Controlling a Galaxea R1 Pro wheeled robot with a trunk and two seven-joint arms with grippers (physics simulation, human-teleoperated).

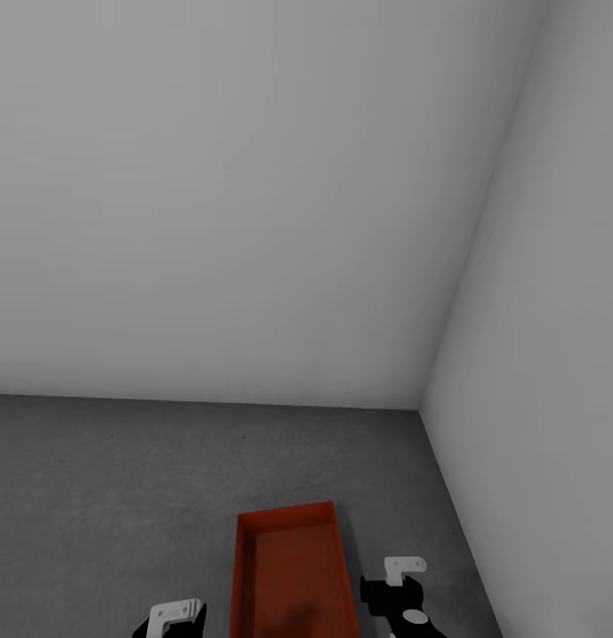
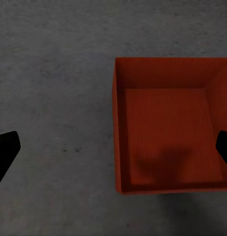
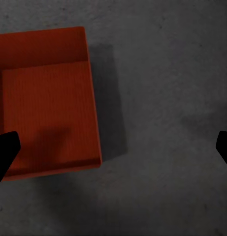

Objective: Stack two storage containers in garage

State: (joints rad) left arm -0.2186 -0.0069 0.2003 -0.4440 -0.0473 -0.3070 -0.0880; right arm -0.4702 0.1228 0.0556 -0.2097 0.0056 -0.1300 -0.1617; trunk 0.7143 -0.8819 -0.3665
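Storage container (image 1: 293, 576), red-orange and open-topped, sits on the dark grey concrete floor (image 1: 103, 478) right below my head camera, near the corner where two plain white-grey walls (image 1: 253, 195) meet. From the head view I get its long shape running away from me, with its near end cut off by the picture's lower edge. I see just one bin, and nothing lies inside it.

My left wrist view gives what the head view cannot: the container's (image 2: 167, 132) inner floor with fine ribbing, a soft shadow on it, and a full long wall with its two corners. The left gripper (image 2: 113, 152) straddles one long wall, one black fingertip over bare concrete, the other over the bin's interior. Its fingers (image 2: 5, 150) are spread wide, holding nothing.

In my right wrist view the bin (image 3: 44, 103) shows from the other side, throwing a shadow onto the floor (image 3: 167, 73) beside it. The right gripper (image 3: 113, 152) likewise spans a long wall, one fingertip (image 3: 4, 150) over the red interior and one over the concrete, fingers wide apart and free.

In the head view both arms hang low on either side of the bin, the left gripper's white bracket (image 1: 175, 613) to its left, the right wrist (image 1: 397, 592) just beside its right wall. I cannot tell whether either touches it.
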